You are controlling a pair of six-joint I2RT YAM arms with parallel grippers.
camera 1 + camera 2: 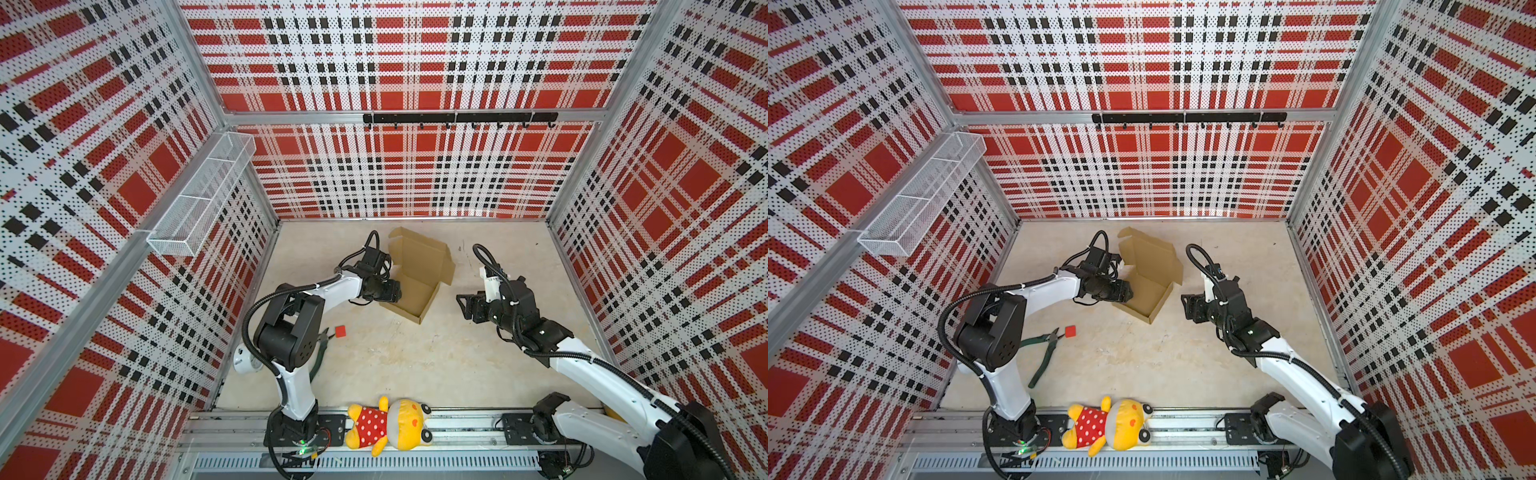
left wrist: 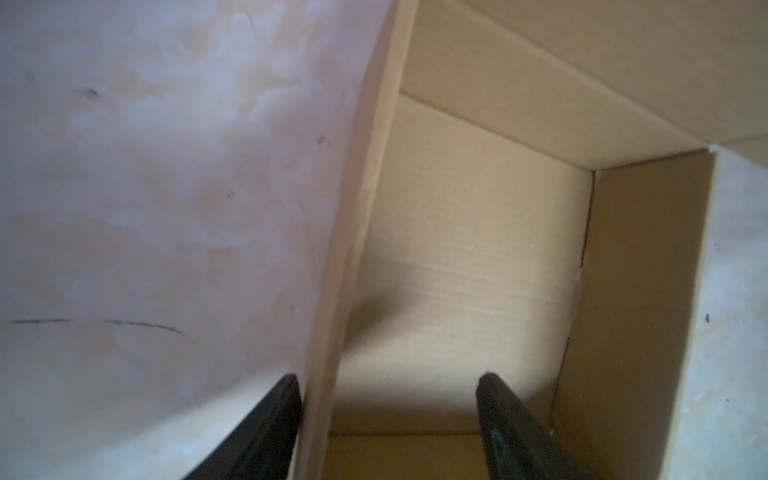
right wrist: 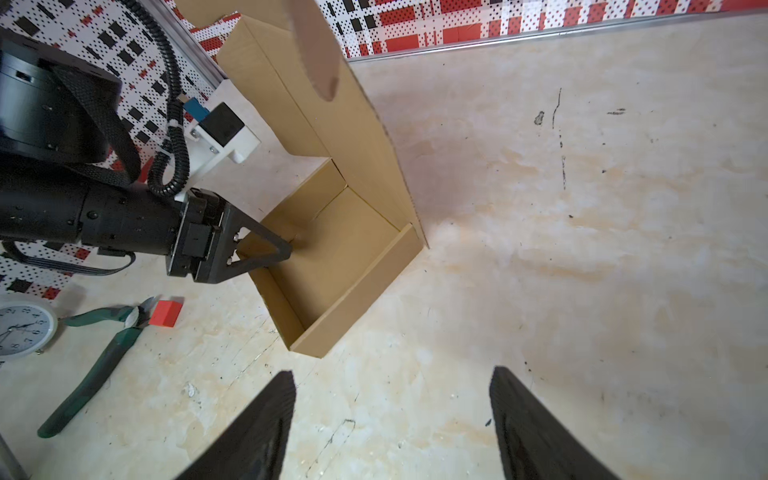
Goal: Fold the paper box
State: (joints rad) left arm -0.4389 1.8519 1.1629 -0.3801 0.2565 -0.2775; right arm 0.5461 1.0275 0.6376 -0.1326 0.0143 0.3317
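The paper box (image 1: 415,293) (image 1: 1148,291) is a shallow brown cardboard tray toward the back middle of the table, its lid panel (image 1: 419,253) standing up at the far side. My left gripper (image 1: 397,291) (image 1: 1128,293) is at the tray's left wall, open. In the left wrist view the left gripper (image 2: 387,378) straddles that wall (image 2: 332,332), one finger outside and one over the tray floor (image 2: 465,257). My right gripper (image 1: 461,301) (image 1: 1185,301) (image 3: 392,374) hangs open to the right of the box (image 3: 332,257), apart from it, holding nothing.
A small red block (image 1: 340,331) and green pliers (image 1: 1044,353) lie left of centre, with a white clock (image 3: 20,330) beside the left arm's base. A yellow plush toy (image 1: 390,428) lies on the front rail. A wire basket (image 1: 199,195) hangs on the left wall.
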